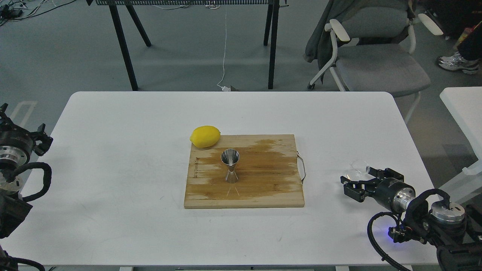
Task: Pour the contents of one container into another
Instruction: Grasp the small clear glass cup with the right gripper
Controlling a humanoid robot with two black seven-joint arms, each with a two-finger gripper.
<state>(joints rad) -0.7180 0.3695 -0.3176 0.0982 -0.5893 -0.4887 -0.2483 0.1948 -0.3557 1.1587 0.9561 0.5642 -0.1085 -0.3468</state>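
- Two arms frame a white table; the left arm's pincer is at the view's left edge, open and empty.
- Lemon lies long axis left to right, touching the far-left corner of the wooden cutting board.
- Steel jigger stands upright on the board's middle, long axis vertical, wide mouth up; the cup looks empty.
- Right pincer sits near the table's right edge, fingers spread around the glass cup, which looks tilted; its contents cannot be told.
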